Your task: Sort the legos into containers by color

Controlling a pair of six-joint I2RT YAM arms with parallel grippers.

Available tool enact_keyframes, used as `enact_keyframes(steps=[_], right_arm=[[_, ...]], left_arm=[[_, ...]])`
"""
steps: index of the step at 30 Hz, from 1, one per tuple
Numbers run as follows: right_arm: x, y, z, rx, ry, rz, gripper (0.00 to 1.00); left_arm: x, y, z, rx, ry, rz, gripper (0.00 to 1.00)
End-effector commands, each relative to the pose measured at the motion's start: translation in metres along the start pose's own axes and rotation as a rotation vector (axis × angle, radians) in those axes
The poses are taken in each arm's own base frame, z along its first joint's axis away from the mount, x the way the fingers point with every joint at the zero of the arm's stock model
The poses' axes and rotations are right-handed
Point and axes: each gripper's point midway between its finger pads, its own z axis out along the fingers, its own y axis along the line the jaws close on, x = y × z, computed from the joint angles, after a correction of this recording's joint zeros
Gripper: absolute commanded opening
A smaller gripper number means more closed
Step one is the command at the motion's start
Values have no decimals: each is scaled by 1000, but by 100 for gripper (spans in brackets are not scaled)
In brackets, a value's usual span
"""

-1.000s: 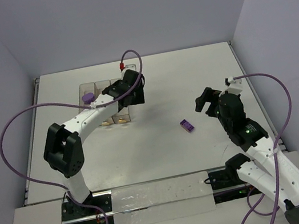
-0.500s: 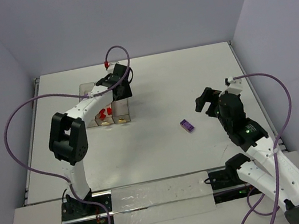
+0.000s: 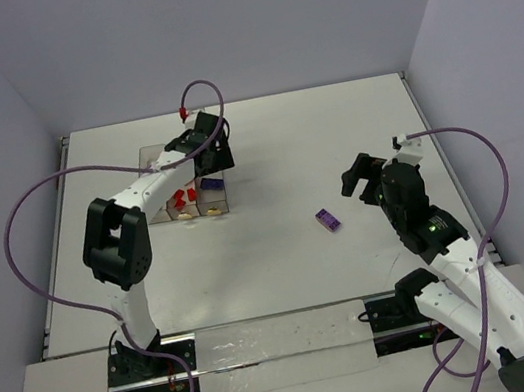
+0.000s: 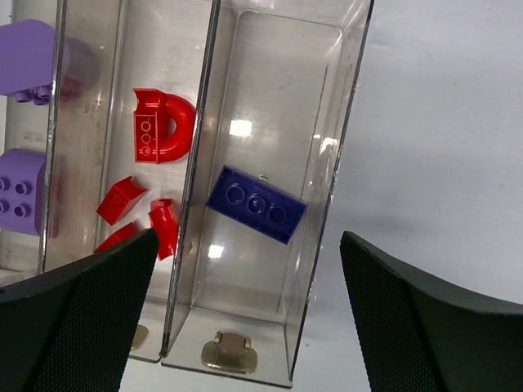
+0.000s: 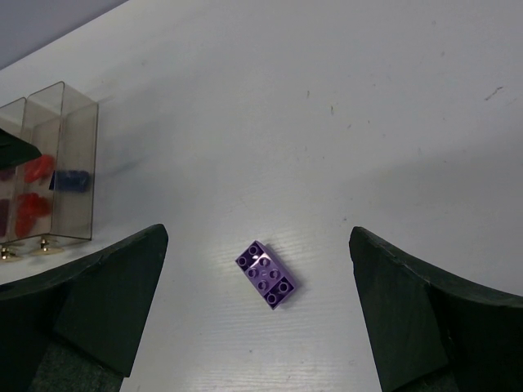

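Three clear bins [image 3: 184, 184] stand in a row at the back left. In the left wrist view the left bin holds light purple bricks [image 4: 24, 57], the middle bin [image 4: 122, 82] holds several red pieces [image 4: 159, 126], and the right bin [image 4: 327, 106] holds a flat dark blue brick [image 4: 256, 204]. My left gripper [image 3: 210, 159] hangs open and empty over the right bin [image 4: 253, 327]. A light purple studded brick [image 3: 327, 220] lies on the table, seen centred between the open, empty fingers of my right gripper [image 5: 261, 318], which hovers off to its right.
Two small pale tan bits [image 4: 225, 351] lie at the bins' near end, outside them. The bins also show far left in the right wrist view [image 5: 57, 171]. The white table [image 3: 330, 123] ends at walls on the left, back and right.
My left arm swung back and left, from the bins' right side to over their far end. The dark blue brick now shows in the right bin. The right arm has not moved.
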Motion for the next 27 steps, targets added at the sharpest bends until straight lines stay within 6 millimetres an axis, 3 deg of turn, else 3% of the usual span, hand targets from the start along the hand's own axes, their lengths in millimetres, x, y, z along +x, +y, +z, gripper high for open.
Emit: enact_keyframes(steps=[1, 4, 8, 14, 22, 27], right_arm=[[-19, 7, -4, -11, -48, 8, 100], [-24, 3, -5, 11, -65, 4, 100], [-31, 2, -7, 24, -80, -12, 100], [-28, 2, -8, 27, -66, -2, 100], [-41, 6, -13, 10, -102, 17, 100], [-40, 8, -14, 1, -101, 21, 100]], left_arm=[[-33, -24, -49, 142, -122, -17, 98], [-12, -65, -80, 271, -117, 63, 91], [31, -115, -105, 352, -41, 143, 88], [85, -189, -141, 520, 165, 104, 87], [113, -240, -159, 613, 429, -172, 84], [133, -262, -157, 556, 488, -191, 86]])
